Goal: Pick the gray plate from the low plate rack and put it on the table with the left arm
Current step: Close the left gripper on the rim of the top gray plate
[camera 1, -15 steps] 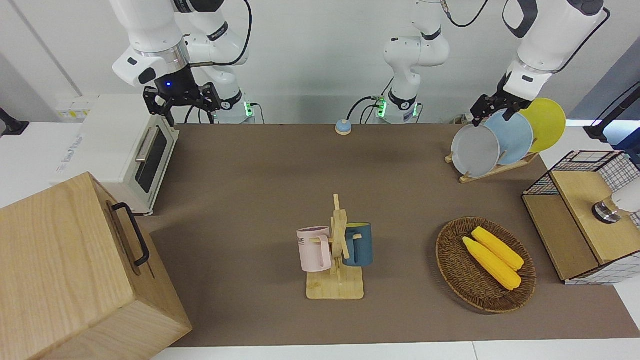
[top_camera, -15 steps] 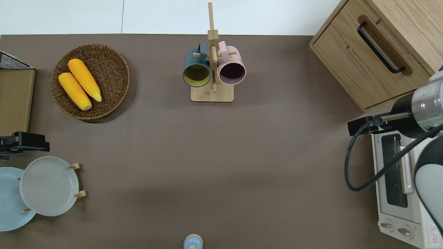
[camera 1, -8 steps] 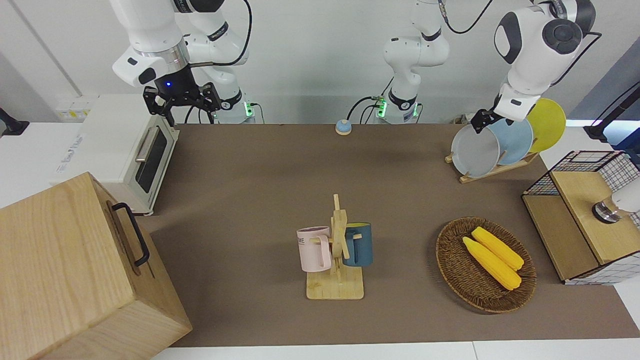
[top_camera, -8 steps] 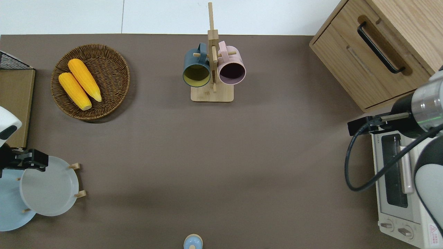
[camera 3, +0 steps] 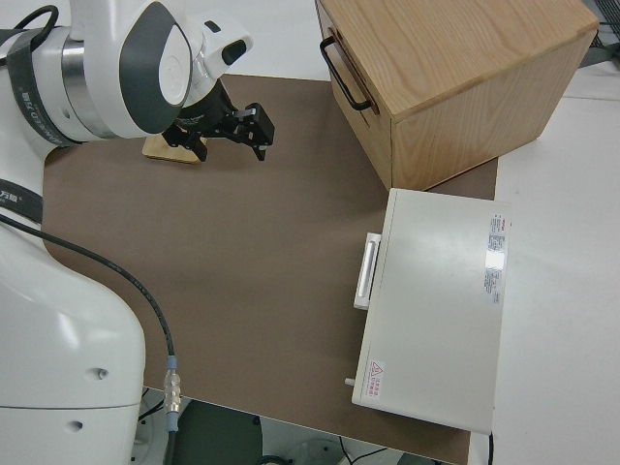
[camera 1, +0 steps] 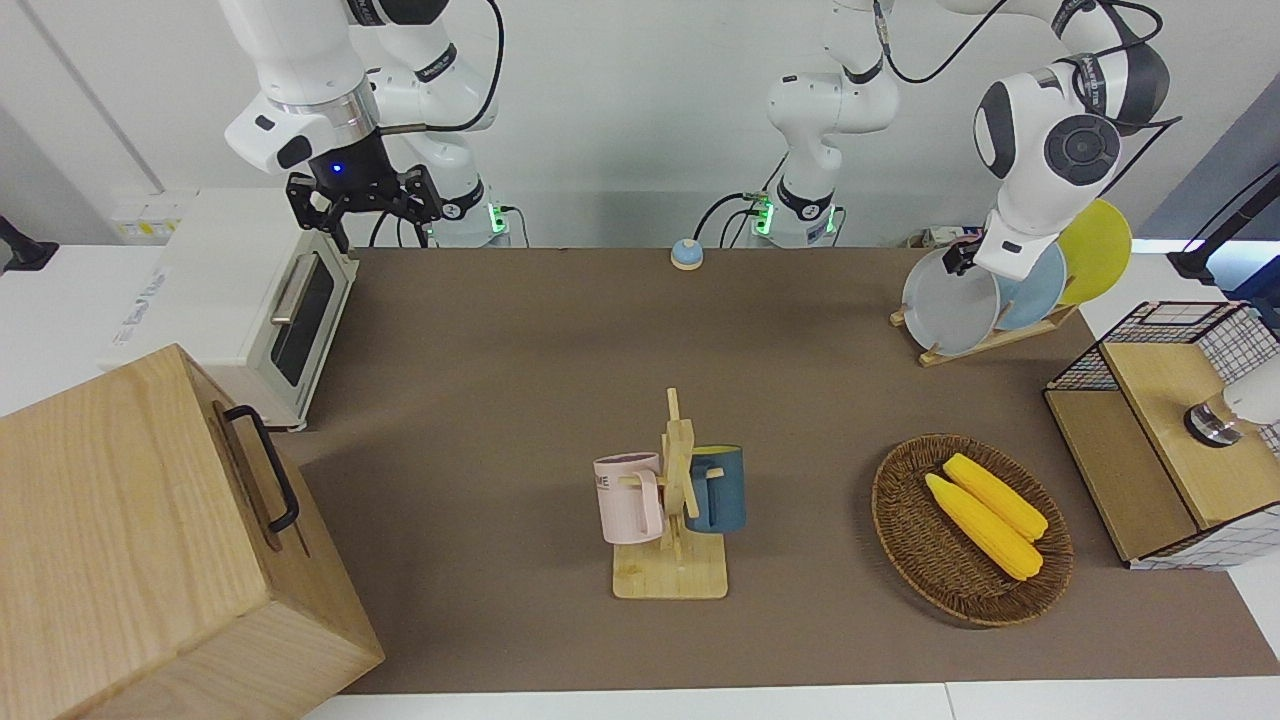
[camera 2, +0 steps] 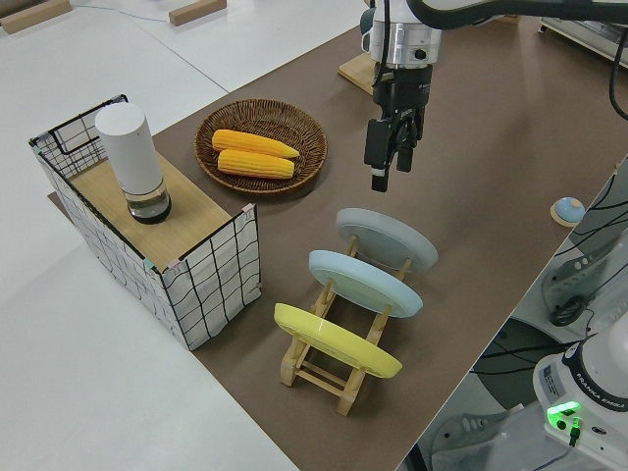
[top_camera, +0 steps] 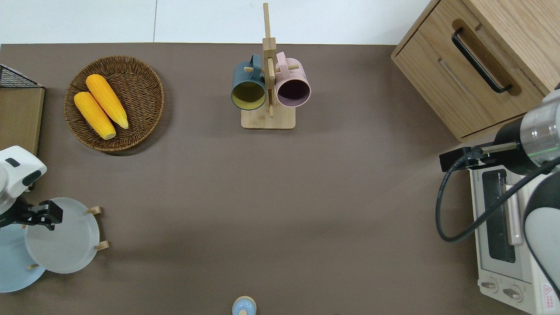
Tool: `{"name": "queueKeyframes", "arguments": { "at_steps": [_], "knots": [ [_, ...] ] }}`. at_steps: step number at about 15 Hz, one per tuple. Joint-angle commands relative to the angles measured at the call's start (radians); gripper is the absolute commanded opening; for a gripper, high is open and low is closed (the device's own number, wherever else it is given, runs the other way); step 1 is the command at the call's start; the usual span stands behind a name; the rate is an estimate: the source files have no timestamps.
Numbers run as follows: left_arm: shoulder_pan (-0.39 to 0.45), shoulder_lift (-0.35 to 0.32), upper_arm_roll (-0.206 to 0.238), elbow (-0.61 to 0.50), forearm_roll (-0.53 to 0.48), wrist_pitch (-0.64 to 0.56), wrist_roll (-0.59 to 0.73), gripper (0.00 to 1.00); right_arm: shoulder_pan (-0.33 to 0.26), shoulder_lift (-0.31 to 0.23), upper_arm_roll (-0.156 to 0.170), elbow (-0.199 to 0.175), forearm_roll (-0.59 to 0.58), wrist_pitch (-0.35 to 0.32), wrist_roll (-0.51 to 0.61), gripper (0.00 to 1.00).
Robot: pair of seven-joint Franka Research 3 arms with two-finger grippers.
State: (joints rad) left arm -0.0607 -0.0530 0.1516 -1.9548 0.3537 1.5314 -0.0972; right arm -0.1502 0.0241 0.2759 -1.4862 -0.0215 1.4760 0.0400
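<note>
The gray plate (camera 1: 945,308) (top_camera: 65,243) (camera 2: 388,238) leans in the slot of the low plate rack (camera 1: 985,343) (camera 2: 324,371) that lies closest to the middle of the table (camera 1: 520,350). My left gripper (camera 2: 390,175) (top_camera: 51,214) points down with its fingers apart, a little above the plate's upper rim, touching nothing. In the front view my white wrist hides most of it (camera 1: 960,258). My right gripper (camera 1: 362,205) is parked and open.
A light blue plate (camera 2: 363,282) and a yellow plate (camera 2: 334,341) stand in the same rack. A wire crate (camera 1: 1160,470), a wicker basket (camera 1: 900,520) with corn, a mug stand (camera 1: 672,575), a bell (camera 1: 686,254), a toaster oven (camera 1: 250,300) and a wooden cabinet (camera 1: 130,540) stand around.
My left arm has turned its wrist and brought the gripper nearer to the robots, from beside the rack to over the gray plate's rim. The right arm has not moved.
</note>
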Motion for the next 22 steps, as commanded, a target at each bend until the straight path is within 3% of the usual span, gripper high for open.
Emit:
{"name": "queueKeyframes", "arguments": {
  "at_steps": [1, 3, 9, 10, 22],
  "knots": [
    [-0.013, -0.002, 0.048, -0.021, 0.025, 0.018, -0.013, 0.99, -0.020, -0.003, 0.016, 0.009, -0.001, -0.013, 0.012, 0.983],
    [-0.011, 0.021, 0.054, -0.022, 0.025, 0.026, -0.018, 0.96, -0.019, -0.001, 0.017, 0.009, -0.001, -0.013, 0.012, 0.983],
    [-0.011, 0.039, 0.055, -0.030, 0.021, 0.033, -0.052, 0.06, -0.019, -0.001, 0.016, 0.009, -0.001, -0.014, 0.012, 0.983],
    [-0.011, 0.041, 0.055, -0.030, 0.021, 0.033, -0.052, 0.00, -0.019, -0.003, 0.017, 0.009, -0.001, -0.013, 0.012, 0.983],
    [-0.013, 0.044, 0.057, -0.026, 0.019, 0.036, -0.052, 0.00, -0.020, -0.003, 0.017, 0.009, -0.001, -0.014, 0.012, 0.983]
  ]
}}
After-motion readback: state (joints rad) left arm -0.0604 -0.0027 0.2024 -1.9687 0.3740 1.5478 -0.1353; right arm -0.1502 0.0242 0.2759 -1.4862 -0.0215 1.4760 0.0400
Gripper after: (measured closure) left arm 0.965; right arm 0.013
